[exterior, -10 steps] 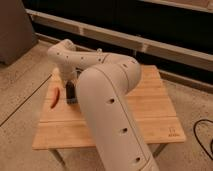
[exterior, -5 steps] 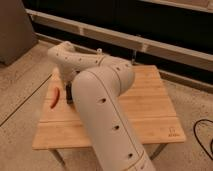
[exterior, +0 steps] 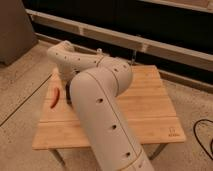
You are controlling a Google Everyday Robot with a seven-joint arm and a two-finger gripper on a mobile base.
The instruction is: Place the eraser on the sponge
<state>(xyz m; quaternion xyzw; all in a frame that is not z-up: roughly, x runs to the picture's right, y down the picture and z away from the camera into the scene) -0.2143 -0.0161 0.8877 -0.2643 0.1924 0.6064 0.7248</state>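
Note:
My white arm [exterior: 100, 100] reaches from the lower right across the wooden table [exterior: 145, 107] and bends down over its left part. My gripper [exterior: 68, 98] is at the arm's end, low over the table's left side just right of the red pepper. Only a dark sliver of it shows past the arm's edge. The arm hides the eraser and the sponge.
A long red-orange pepper [exterior: 54, 96] lies near the table's left edge. A dark wall with a pale rail [exterior: 150, 45] runs behind the table. A black cable [exterior: 202, 132] lies on the speckled floor at the right.
The arm's bulk has shifted left and nearer, covering more of the dark thing beside the pepper. The pepper has not moved.

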